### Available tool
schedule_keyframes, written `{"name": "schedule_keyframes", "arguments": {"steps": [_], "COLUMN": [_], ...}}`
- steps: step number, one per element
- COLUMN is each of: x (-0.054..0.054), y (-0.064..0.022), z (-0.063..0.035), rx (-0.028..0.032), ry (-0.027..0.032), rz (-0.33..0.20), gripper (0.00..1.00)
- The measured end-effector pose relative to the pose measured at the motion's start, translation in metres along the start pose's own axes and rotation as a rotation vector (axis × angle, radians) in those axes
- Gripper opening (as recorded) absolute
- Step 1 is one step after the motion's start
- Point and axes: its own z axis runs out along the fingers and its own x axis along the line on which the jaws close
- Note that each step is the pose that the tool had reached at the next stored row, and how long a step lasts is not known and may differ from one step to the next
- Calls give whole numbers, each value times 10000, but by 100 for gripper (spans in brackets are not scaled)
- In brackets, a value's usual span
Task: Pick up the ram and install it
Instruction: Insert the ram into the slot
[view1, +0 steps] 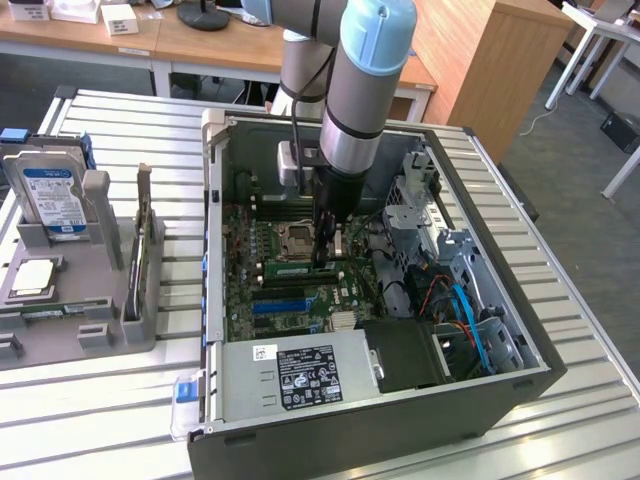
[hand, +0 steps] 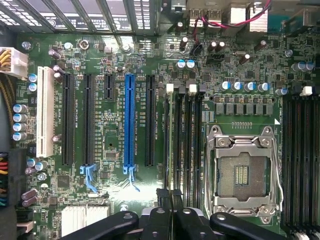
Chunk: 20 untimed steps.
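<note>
Gripper (view1: 323, 258) is down inside the open PC case (view1: 500, 385), jaws pinched nearly closed at the ram (view1: 290, 268), which stands on edge in a memory slot just beside the empty CPU socket (view1: 297, 238); can't tell if it's actually clamping the stick.

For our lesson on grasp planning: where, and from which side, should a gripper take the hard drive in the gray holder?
Probably by the upper end of the hard drive, pinching its two broad faces from above. It stands on end, leaning slightly, label outward; the gray holder cradles its lower end and a post flanks it, leaving the top freest.
</note>
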Motion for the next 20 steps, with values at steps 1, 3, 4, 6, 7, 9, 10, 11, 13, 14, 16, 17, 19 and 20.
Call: {"name": "schedule_keyframes", "arguments": {"steps": [1, 3, 4, 6, 7, 9, 10, 11, 13, 14, 16, 17, 19, 20], "x": [0, 1, 1, 0, 0, 1, 0, 0, 0, 0, 0, 0, 0, 0], "y": [0, -1, -2, -5, -7, -19, -27, -35, -42, -42, -42, -40, -40, -40], "z": [-1, -2, -3, -2, -2, -2, -2, -1, -2, -2, -2, -2, 4, 8], "rx": [-1, -38, -79, -140, -172, -214, -227, -239, -249, -250, -249, -249, -249, -249], "ry": [2, 7, 9, 8, 7, 8, 7, 5, 7, 8, 7, 7, 5, 5], "rz": [0, 0, 1, 4, 5, 7, 7, 7, 8, 8, 8, 9, 7, 6], "gripper": [12, 12, 12, 12, 12, 12, 12, 12, 12, 12, 12, 12, 12, 12]}}
